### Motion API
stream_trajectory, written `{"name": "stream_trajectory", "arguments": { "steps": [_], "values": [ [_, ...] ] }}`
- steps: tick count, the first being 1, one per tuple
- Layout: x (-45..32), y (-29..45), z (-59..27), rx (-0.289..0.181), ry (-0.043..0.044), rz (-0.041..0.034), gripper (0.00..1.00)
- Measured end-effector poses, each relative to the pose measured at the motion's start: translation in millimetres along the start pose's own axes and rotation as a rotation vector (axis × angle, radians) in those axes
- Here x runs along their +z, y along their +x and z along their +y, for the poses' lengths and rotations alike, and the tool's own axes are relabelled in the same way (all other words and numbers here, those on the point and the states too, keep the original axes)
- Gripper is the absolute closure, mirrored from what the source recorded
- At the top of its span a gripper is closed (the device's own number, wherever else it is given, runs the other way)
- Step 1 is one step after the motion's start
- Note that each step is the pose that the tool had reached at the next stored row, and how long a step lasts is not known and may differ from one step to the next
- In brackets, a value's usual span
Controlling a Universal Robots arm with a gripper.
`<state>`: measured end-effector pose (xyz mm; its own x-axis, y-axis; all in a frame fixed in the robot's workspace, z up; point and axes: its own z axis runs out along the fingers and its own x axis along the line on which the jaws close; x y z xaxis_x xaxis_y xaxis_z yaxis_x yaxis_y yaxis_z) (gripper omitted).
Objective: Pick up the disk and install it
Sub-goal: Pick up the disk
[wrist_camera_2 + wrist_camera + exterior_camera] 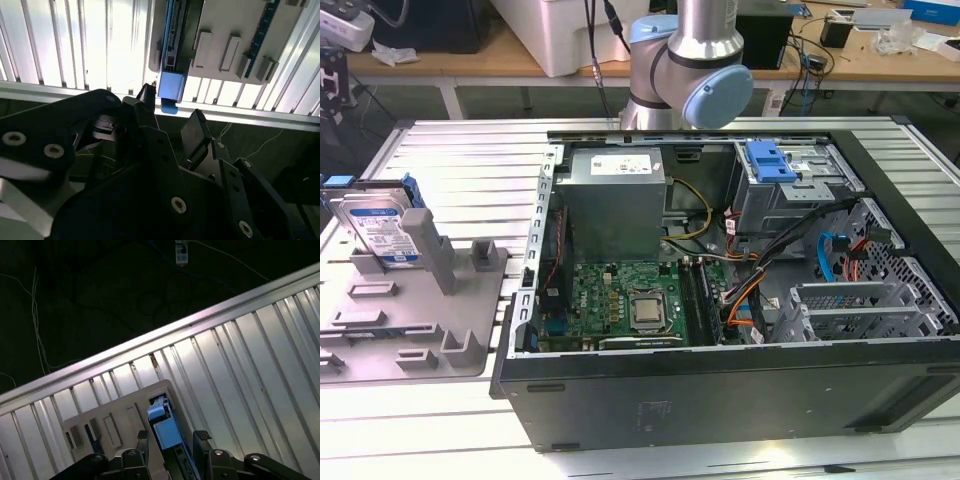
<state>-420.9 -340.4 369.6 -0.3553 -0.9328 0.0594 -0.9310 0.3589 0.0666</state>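
1. The slatted metal table (450, 150) carries everything. On it lies an open computer case (720, 400), its inside facing up.
2. The arm (705, 60) rises behind the case, at the far side of the table in the exterior view.
3. A grey power-supply box (615, 200) sits in the case's far corner. It has a pale sticker (615, 165) on top whose print is too small to make out.
4. A grey tray (420, 330) with upright posts rests on the table, just beside the case on the exterior view's left.
5. The disk (382, 230) stands on edge in the tray's far end, leaning back slightly against a post, well apart from the case. Its silver face bears a white-and-blue label (386, 235), and its writing cannot be made out. A bright blue carrier frames its edges.
6. In both wrist views the disk (171, 85) (163, 426) is seen edge-on, a slim dark body with the blue carrier end towards the table's rim.
7. The gripper (172, 112) (171, 437) hangs above the disk's blue end, with a clear gap down to it. Its black fingers (196, 131) are spread apart and hold nothing.
8. A small blue bracket (767, 160) sits in the drive bay at the case's far side.
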Motion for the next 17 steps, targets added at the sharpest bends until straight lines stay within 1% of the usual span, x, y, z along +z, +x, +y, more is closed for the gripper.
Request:
{"name": "stream_trajectory", "arguments": {
  "steps": [1, 3, 8, 10, 13, 15, 16, 17],
  "values": [
    [0.1, 0.0, 0.0, -0.03, 0.0008, 0.0025, 0.52],
    [0.0, 0.0, 0.0, -0.055, 0.0019, 0.0043, 0.52],
    [0.1, 0.0, 0.0, -0.06, 0.0023, 0.0046, 0.52],
    [0.2, 0.0, 0.0, -0.075, 0.0042, 0.0053, 0.52],
    [0.1, 0.0, 0.0, -0.133, 0.0103, 0.0083, 0.52],
    [0.1, 0.0, 0.0, -0.185, 0.0161, 0.0109, 0.52],
    [0.1, 0.0, 0.0, -0.2, 0.0183, 0.0115, 0.52],
    [0.1, 0.0, 0.0, -0.229, 0.0254, 0.0119, 0.52]
  ]
}}
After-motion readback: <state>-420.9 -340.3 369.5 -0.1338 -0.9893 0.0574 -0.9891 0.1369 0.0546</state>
